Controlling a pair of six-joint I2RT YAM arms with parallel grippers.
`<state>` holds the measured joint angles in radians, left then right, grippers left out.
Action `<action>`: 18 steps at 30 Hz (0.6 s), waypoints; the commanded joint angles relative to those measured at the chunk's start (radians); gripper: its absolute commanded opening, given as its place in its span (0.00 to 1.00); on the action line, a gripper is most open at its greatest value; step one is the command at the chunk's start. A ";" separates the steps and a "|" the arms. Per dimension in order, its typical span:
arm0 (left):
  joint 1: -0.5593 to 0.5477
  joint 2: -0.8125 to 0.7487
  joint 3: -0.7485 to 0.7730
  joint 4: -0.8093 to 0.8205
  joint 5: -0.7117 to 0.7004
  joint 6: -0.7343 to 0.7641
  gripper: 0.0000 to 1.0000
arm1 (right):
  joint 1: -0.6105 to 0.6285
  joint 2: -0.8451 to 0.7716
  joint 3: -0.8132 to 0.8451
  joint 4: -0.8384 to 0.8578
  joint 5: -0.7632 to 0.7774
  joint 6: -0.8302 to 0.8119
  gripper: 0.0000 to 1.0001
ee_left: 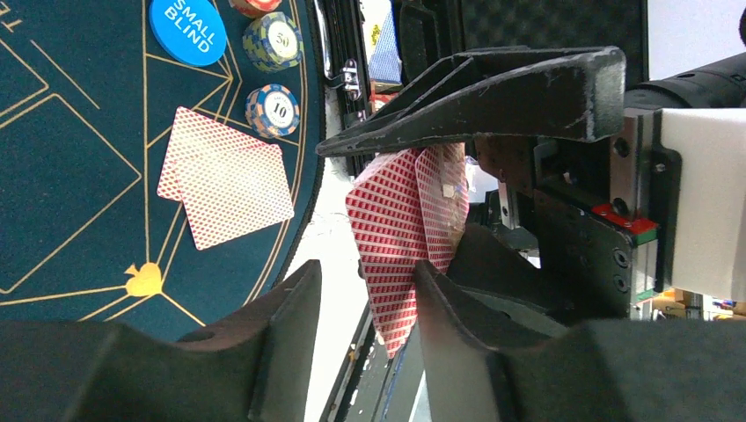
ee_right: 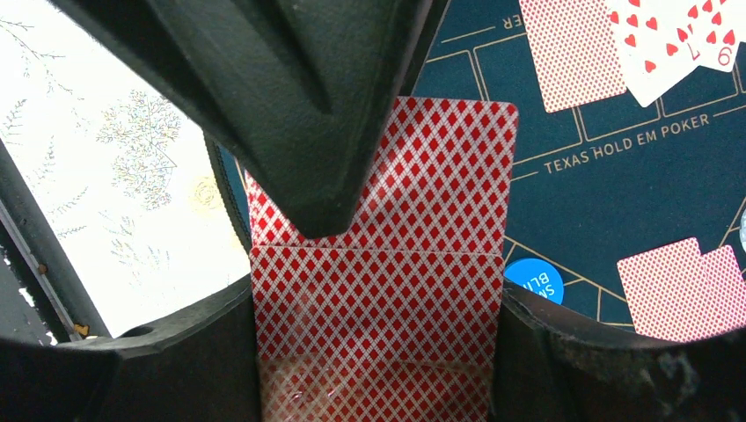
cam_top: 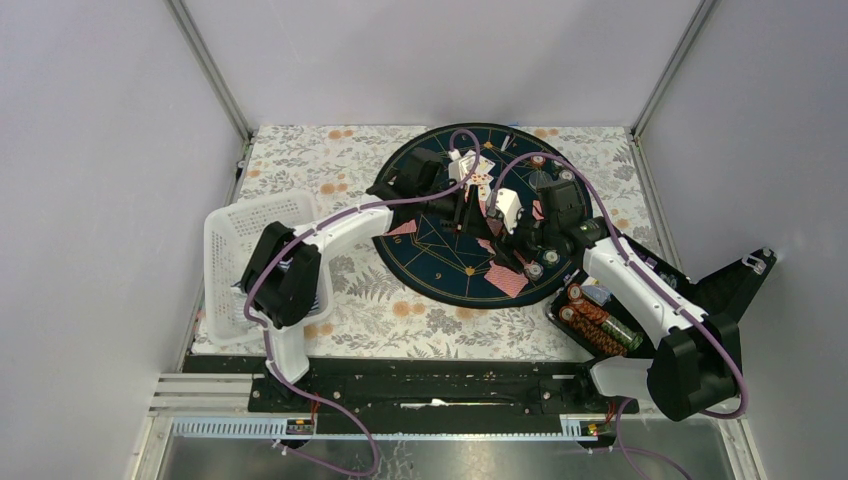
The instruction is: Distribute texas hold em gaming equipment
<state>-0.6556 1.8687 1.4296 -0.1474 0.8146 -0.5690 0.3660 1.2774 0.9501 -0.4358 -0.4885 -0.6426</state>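
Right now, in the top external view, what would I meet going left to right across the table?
White perforated plastic basket → round dark blue mat with gold lines → open black case holding poker chip stacks.

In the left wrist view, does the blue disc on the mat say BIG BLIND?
No, the blue disc reads SMALL BLIND in white letters.

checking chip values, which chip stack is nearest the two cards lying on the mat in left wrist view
The stack marked 10, right beside the card pair; the stack marked 50 sits farther off, by the blue disc.
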 commanded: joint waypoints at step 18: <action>0.062 -0.054 -0.031 0.008 -0.081 0.019 0.22 | 0.011 -0.063 -0.001 0.051 -0.007 0.000 0.00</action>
<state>-0.6304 1.8595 1.4235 -0.1459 0.8082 -0.5728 0.3668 1.2701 0.9371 -0.4347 -0.4694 -0.6422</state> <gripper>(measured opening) 0.248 0.722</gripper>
